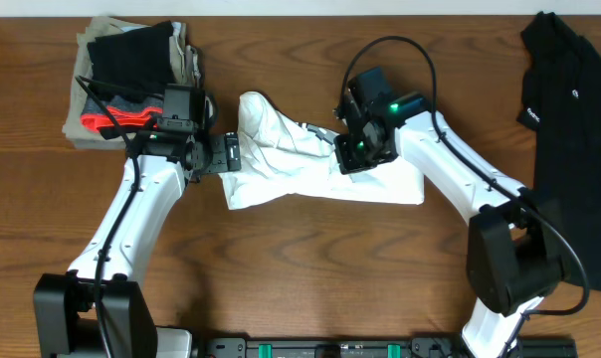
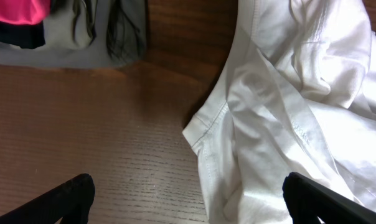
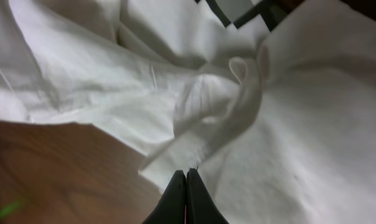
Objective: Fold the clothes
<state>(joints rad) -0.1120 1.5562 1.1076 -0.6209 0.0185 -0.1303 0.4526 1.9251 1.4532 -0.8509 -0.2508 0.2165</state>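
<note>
The white T-shirt (image 1: 310, 164) lies crumpled in the middle of the table, bunched up at its left end. It fills the right half of the left wrist view (image 2: 287, 124) and most of the right wrist view (image 3: 287, 124). My left gripper (image 1: 231, 154) is open at the shirt's left edge, one finger over bare wood and the other over the cloth (image 2: 188, 205). My right gripper (image 1: 355, 149) sits over the shirt's upper middle, its fingers (image 3: 188, 177) shut at a cloth edge and seemingly pinching a layer. The black shirt (image 1: 569, 99) lies at the far right.
A pile of folded clothes (image 1: 131, 80) in grey, black and red-orange sits at the back left, right behind my left wrist; it also shows in the left wrist view (image 2: 63, 31). The table (image 1: 310, 268) is dark wood, bare in front.
</note>
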